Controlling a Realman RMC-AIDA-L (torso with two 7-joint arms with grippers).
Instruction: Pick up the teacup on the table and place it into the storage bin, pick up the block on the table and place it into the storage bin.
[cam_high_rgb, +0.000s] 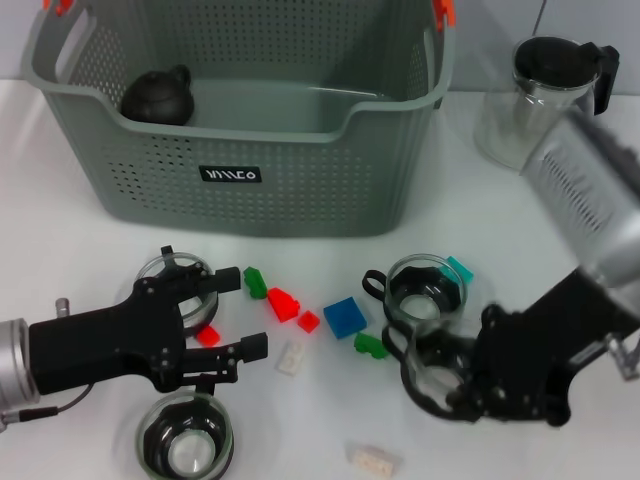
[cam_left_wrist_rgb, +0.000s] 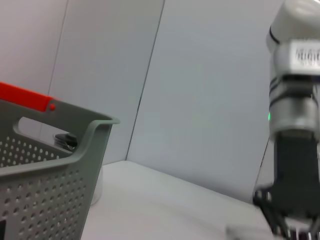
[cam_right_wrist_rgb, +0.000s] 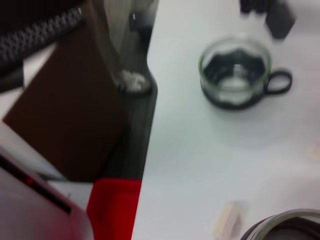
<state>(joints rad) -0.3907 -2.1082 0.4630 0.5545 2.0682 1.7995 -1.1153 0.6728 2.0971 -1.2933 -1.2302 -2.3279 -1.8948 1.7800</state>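
The grey perforated storage bin (cam_high_rgb: 240, 150) stands at the back of the table, and its corner also fills the left wrist view (cam_left_wrist_rgb: 55, 165). My right gripper (cam_high_rgb: 445, 385) is low at the front right, shut on a glass teacup (cam_high_rgb: 432, 352) whose rim shows in the right wrist view (cam_right_wrist_rgb: 285, 227). Three more teacups stand on the table: one just behind it (cam_high_rgb: 425, 288), one at the front left (cam_high_rgb: 185, 442), and one behind the left arm (cam_high_rgb: 172, 272). Small blocks lie between the arms, among them blue (cam_high_rgb: 344, 317), red (cam_high_rgb: 283, 303) and white (cam_high_rgb: 290, 357). My left gripper (cam_high_rgb: 235, 362) is open beside a small red block (cam_high_rgb: 207, 335).
A dark round teapot (cam_high_rgb: 157, 96) lies inside the bin. A glass teapot with a black lid (cam_high_rgb: 545, 95) stands at the back right. Green blocks (cam_high_rgb: 255, 282) (cam_high_rgb: 370, 346), a teal block (cam_high_rgb: 460, 268) and a beige block (cam_high_rgb: 373, 458) lie scattered. The table edge shows in the right wrist view (cam_right_wrist_rgb: 147, 125).
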